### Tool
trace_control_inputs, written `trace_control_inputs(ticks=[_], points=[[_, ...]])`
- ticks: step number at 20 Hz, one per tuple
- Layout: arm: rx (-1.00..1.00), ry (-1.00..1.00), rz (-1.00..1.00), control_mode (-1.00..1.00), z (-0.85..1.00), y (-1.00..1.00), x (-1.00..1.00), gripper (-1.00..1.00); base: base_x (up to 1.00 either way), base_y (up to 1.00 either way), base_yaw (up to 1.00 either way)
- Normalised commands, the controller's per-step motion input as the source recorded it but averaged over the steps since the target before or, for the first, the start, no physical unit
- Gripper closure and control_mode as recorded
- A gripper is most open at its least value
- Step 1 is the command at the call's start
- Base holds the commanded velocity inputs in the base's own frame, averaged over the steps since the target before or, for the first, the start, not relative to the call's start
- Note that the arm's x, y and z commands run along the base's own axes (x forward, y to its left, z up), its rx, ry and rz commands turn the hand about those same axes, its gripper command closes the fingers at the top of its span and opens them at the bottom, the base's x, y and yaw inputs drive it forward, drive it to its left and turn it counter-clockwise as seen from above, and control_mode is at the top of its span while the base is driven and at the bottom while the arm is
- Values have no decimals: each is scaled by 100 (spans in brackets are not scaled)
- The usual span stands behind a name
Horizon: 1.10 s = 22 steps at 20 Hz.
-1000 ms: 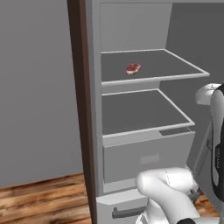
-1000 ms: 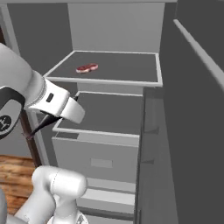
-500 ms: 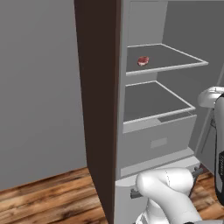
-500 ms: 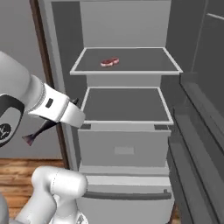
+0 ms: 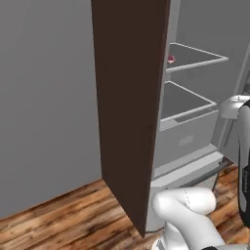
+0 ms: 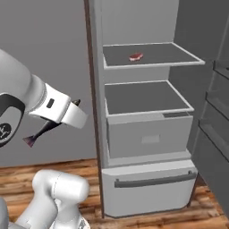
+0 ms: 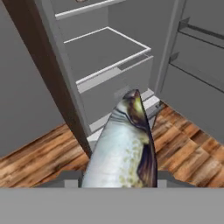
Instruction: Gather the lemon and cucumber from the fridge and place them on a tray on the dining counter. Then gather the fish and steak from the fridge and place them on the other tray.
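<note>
**A:** Hand view gives you the fish (image 7: 124,144) best: pale speckled belly, dark back, running up the frame from the claw, which is pinching it. In the right base view the tail (image 6: 33,140) hangs below and behind the gripper (image 6: 77,103), out in front of the fridge (image 6: 147,134), clear of the shelves.

**B:** So which step are you on?

**A:** By my reading, the second half of the job: fish in hand, steak (image 6: 136,57) left lying on the upper shelf. You can also catch a sliver of the steak (image 5: 171,59) past the brown panel (image 5: 129,107) in the left base view. No trays or dining counter are visible, so I can't tell you how the lemon and cucumber stand.

**B:** What does the next move need?

**A:** You'd drive the base away from the fridge toward the dining counter, keeping the pinch firm, since the fish is long and hangs loose at the tail. Watch the brown panel and the open door (image 7: 197,65) as you swing round. Then come back for the steak.
</note>
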Motion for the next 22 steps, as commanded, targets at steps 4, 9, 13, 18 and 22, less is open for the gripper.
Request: trace_control_inputs(ticks=[4, 9, 13, 18, 22], points=[[0, 0, 0, 100, 0, 0, 0, 100, -81, 68, -34], [0, 0, 0, 100, 0, 0, 0, 100, -87, 66, -33], [0, 0, 0, 100, 0, 0, 0, 100, -94, 57, -30], [0, 0, 0, 100, 0, 0, 0, 100, -100, 38, -23], [0, 0, 0, 100, 0, 0, 0, 100, -100, 32, -23]])
